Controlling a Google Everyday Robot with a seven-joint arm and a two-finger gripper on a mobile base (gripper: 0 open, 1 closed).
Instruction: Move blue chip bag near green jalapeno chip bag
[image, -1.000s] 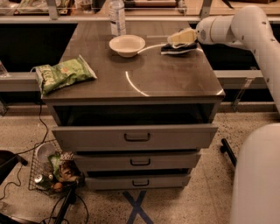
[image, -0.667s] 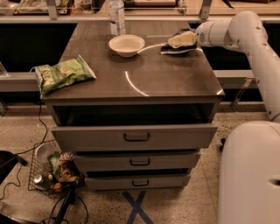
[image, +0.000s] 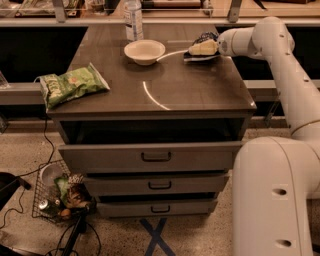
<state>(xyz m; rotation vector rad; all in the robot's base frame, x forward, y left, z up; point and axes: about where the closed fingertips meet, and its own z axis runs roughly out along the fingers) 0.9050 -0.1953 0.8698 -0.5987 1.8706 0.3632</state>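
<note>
The blue chip bag (image: 206, 37) is a dark, wrinkly bag at the far right of the table top (image: 165, 87), just right of a white bowl. My gripper (image: 202, 48) reaches in from the right at the end of the white arm and sits right on the bag, covering most of it. A dark edge of the bag shows below the gripper. The green jalapeno chip bag (image: 72, 84) lies flat at the table's left front corner, far from the blue bag.
A white bowl (image: 144, 51) and a clear bottle (image: 133, 19) stand at the back middle. Drawers (image: 156, 156) are below the top. A wire basket (image: 60, 197) of items sits on the floor at left. My white arm (image: 275, 195) fills the right foreground.
The gripper has shifted slightly left at the blue bag, and the arm's upper link has swung to a more upright pose. The bowl and the green bag have not moved.
</note>
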